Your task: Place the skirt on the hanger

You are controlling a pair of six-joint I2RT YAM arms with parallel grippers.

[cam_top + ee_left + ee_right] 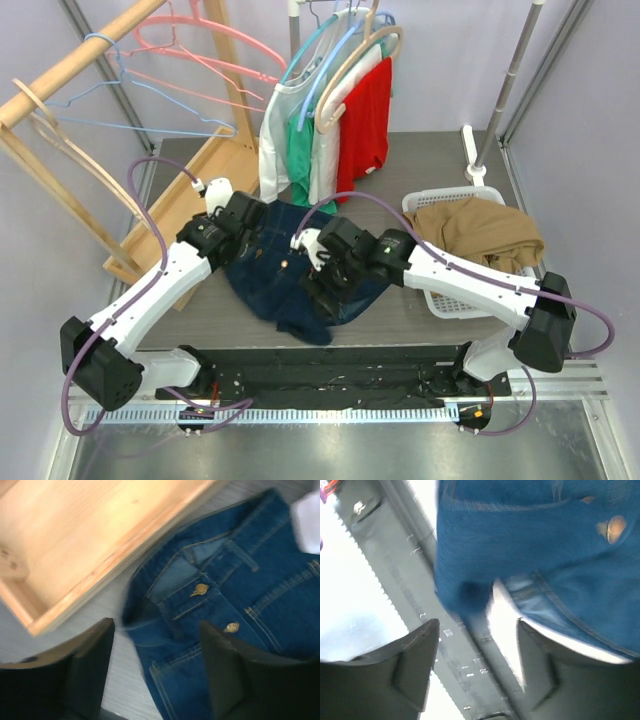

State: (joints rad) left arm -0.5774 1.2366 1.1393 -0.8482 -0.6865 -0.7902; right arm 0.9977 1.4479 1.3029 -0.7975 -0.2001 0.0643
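Note:
The dark blue denim skirt (275, 275) lies crumpled on the grey table between both arms, its brass buttons facing up (225, 580). My left gripper (240, 215) hovers over the skirt's far left waistband corner; in the left wrist view the gripper (156, 625) is open, with cloth below and nothing between the fingers. My right gripper (325, 282) is over the skirt's near right part, open (477, 625), with the skirt (530, 535) hanging just beyond its fingertips. Empty hangers, pink (200, 45), blue wire (150, 100) and wooden (60, 135), hang on the wooden rack at far left.
The rack's wooden base (75, 545) sits right beside the skirt's left edge. Shirts hang on a rail (340, 120) at the back. A white basket (440, 197) with a brown garment (485, 230) stands at the right. A black rail (330, 365) runs along the near edge.

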